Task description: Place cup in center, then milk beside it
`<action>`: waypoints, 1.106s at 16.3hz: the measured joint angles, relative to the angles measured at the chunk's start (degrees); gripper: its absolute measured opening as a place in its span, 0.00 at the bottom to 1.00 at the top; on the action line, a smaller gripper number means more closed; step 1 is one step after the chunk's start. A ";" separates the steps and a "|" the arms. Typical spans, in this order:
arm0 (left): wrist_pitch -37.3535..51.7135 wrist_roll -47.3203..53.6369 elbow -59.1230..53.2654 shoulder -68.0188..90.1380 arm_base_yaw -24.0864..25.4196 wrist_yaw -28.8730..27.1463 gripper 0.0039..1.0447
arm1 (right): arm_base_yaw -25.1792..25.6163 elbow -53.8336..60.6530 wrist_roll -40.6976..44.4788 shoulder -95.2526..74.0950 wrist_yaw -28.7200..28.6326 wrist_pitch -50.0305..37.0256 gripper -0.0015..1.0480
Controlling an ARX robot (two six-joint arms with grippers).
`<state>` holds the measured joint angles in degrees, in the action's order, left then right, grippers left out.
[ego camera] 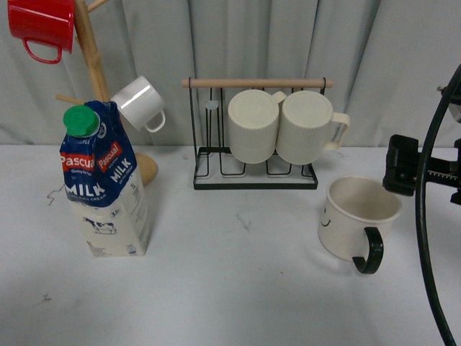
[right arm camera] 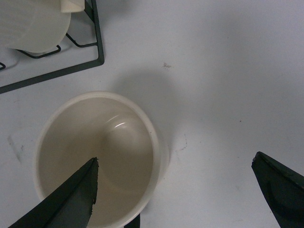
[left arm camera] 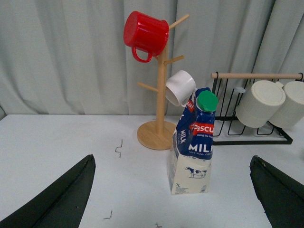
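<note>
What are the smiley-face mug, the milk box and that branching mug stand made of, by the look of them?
The mug looks like glazed ceramic: thick cream wall, a soft highlight inside, though enamel is possible. The milk carton looks like printed coated paperboard with folded edges and a green plastic cap. The stand looks like pale, matte wood.

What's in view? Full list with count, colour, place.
cup: 1, cream with black handle, upright, table right
milk: 1, blue-and-cream carton, green cap, upright, table left
ribbed mugs: 2, cream, on their sides on the rack
rack: 1, black wire with wooden bar, back centre
mug tree: 1, wood, back left
red mug: 1, red, hanging on the tree
white mug: 1, white, hanging on the tree
table: 1, white
curtain: 1, pale grey, behind
left hand: 1, black, open, facing the milk
right hand: 1, black, open, above the cup
</note>
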<state>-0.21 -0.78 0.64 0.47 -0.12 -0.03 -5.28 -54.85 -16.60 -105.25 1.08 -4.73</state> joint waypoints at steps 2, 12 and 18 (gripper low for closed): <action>0.02 0.00 0.00 0.00 0.02 0.00 0.94 | -0.04 -1.51 -0.50 -2.67 -0.72 -0.48 0.94; 0.02 0.00 0.00 0.00 0.00 0.02 0.94 | -0.35 -5.09 -2.25 -10.10 -3.23 -1.38 0.67; 0.02 0.00 0.00 0.00 0.00 0.02 0.94 | -0.63 -5.05 -2.23 -9.75 -3.39 -0.83 0.06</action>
<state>-0.19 -0.78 0.64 0.47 -0.12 -0.01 -5.91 -59.90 -18.83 -115.00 -2.31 -5.56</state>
